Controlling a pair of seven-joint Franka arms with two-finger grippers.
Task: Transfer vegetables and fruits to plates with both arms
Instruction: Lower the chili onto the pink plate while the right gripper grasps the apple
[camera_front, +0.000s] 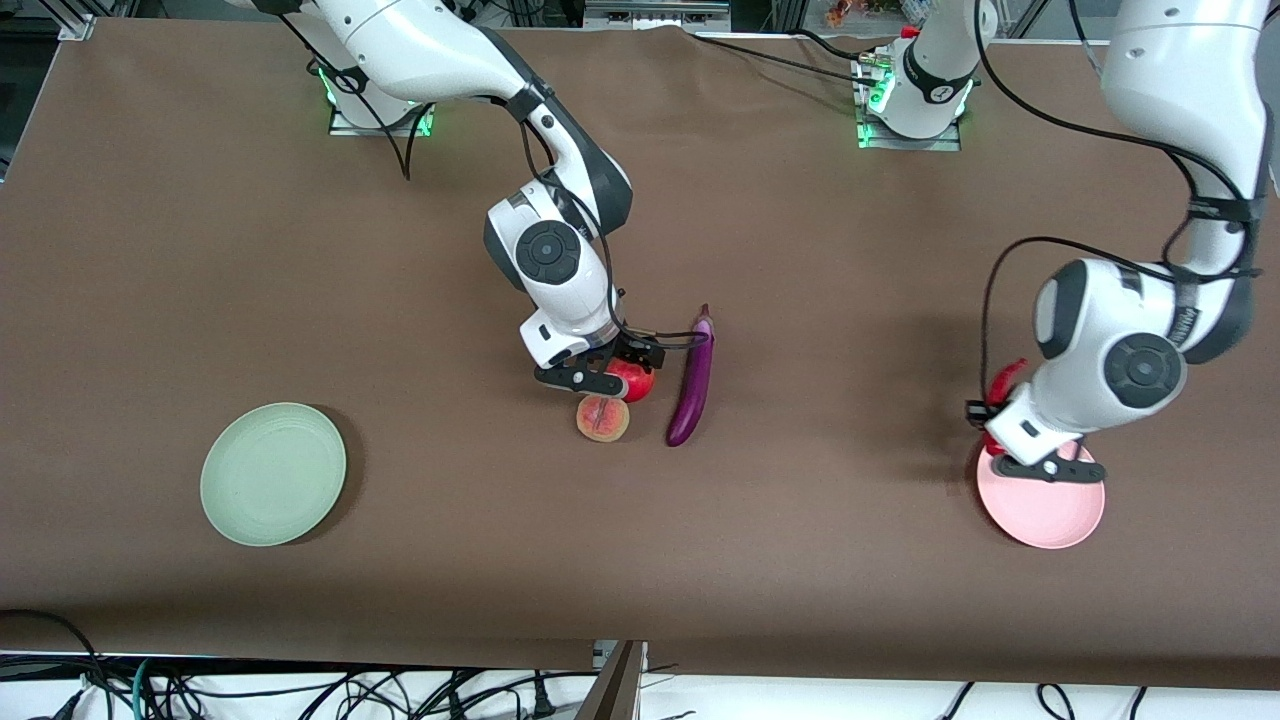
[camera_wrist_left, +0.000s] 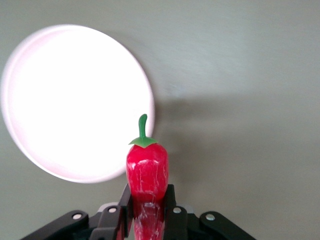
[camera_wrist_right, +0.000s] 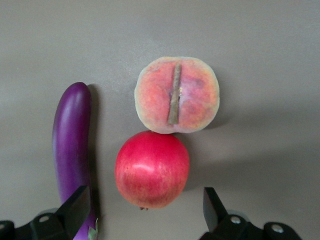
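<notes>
My right gripper (camera_front: 622, 366) is open and low over the red pomegranate (camera_front: 634, 381). In the right wrist view its fingers (camera_wrist_right: 76, 207) stand on either side of the pomegranate (camera_wrist_right: 152, 169) without touching it. The peach (camera_front: 603, 418) touches the pomegranate and lies nearer the front camera; it also shows in the right wrist view (camera_wrist_right: 177, 95). The purple eggplant (camera_front: 692, 385) lies beside them (camera_wrist_right: 72, 145). My left gripper (camera_front: 993, 418) is shut on the red chili pepper (camera_wrist_left: 146, 170) and holds it over the rim of the pink plate (camera_front: 1050, 515), which also shows in the left wrist view (camera_wrist_left: 75, 100).
The pale green plate (camera_front: 273, 473) lies toward the right arm's end of the table, nearer the front camera than the fruits. The brown table cloth (camera_front: 850, 300) spreads between the fruits and the pink plate. Cables hang along the table's front edge.
</notes>
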